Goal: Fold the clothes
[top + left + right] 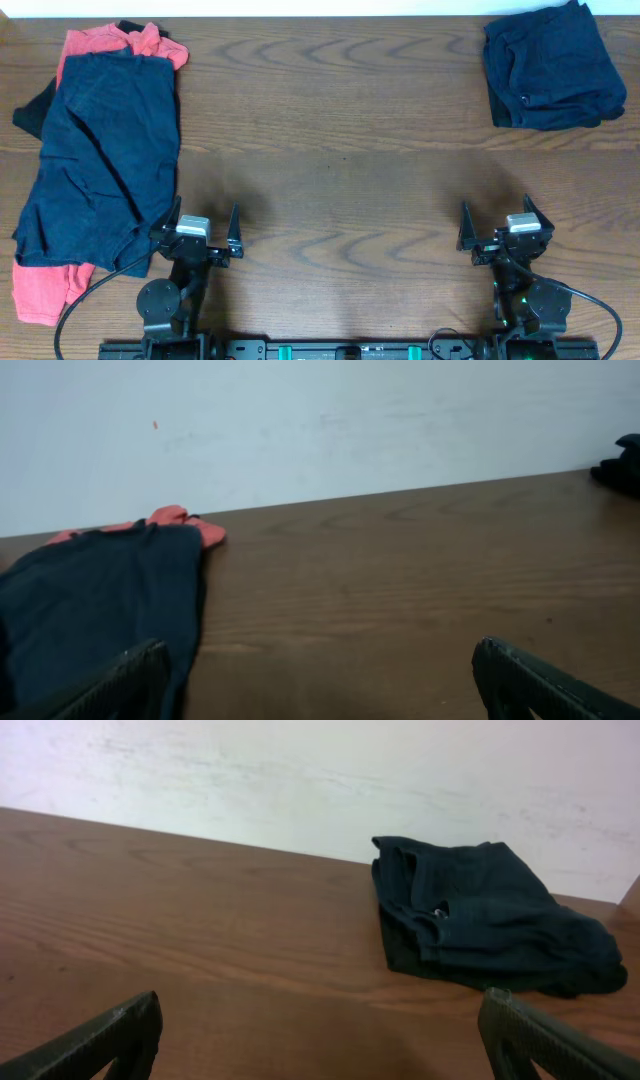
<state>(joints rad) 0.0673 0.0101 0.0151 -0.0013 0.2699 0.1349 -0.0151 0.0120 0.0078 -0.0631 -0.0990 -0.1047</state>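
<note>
The tabletop is dark brown with a wavy wood grain. At the tabletop's left edge, a plain dark navy garment covers coral-red pieces and a black piece. The folded pile at the tabletop's far right corner is the same navy. Behind the tabletop the wall is off-white. At the tabletop's near edge, the left tool and right tool are black with pale grey tops.

Your left gripper and right gripper are matt black, each with pointed wedge fingers and a pale grey block on top. You see round black joint housings below, looping black cables, and green marks on the base rail.
</note>
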